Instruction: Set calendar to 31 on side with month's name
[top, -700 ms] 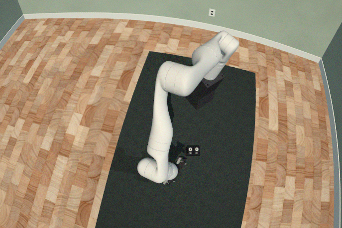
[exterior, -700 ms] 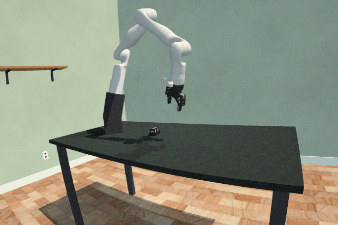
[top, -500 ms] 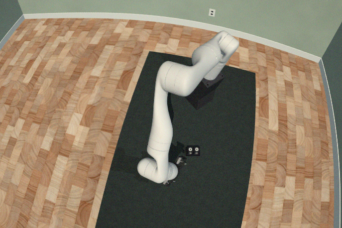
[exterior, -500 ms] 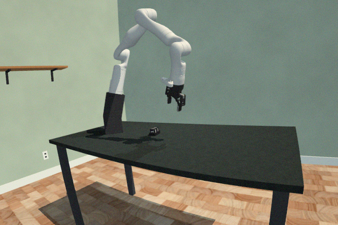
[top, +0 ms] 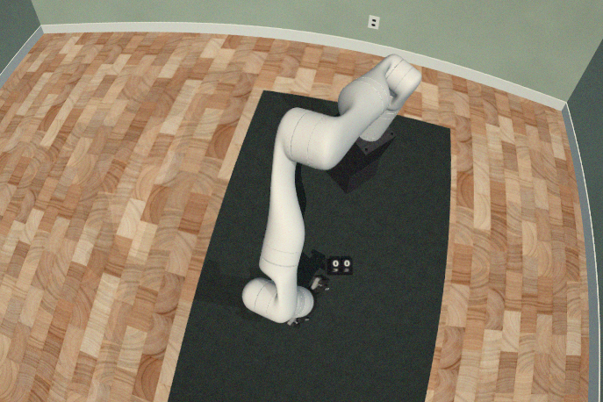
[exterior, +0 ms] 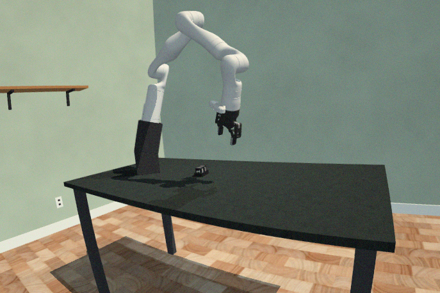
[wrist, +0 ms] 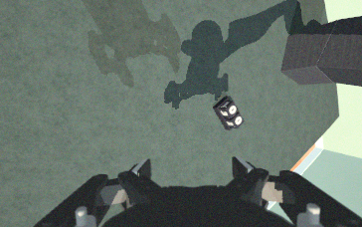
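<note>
hand open, high above one tray holding two cubes

I see a dark desk carrying the arm's black pedestal and the small calendar tray, its two cubes apparently showing zeros upward.

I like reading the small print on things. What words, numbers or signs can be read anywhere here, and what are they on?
"0" and "0": one white digit on the top face of each of the two cubes in the small dark tray on the table.
White marks on the side below them: too small to read.
Nothing to read on the arm, the open gripper, the walls or the shelf.
</note>
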Robot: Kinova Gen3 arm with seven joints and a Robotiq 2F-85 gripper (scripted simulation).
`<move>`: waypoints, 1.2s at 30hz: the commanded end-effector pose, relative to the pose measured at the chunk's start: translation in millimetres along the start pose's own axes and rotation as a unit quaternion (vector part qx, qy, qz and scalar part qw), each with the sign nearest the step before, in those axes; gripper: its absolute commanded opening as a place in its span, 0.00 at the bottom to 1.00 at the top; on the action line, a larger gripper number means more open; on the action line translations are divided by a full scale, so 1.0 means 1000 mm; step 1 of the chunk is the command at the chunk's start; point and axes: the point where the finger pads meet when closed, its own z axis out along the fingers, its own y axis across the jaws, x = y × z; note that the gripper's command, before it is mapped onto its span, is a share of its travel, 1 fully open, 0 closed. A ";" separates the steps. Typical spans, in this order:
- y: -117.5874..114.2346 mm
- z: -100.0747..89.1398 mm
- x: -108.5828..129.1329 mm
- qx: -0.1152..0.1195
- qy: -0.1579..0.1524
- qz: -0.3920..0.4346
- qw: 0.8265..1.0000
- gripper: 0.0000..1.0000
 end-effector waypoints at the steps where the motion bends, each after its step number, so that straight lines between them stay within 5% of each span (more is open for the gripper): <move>1: 0.000 -0.001 0.000 0.001 0.000 0.001 1.000 1.00; 16: 0.008 0.019 -0.013 0.021 -0.015 0.039 0.999 1.00; 36: 0.061 0.076 -0.026 0.099 -0.057 0.222 0.968 1.00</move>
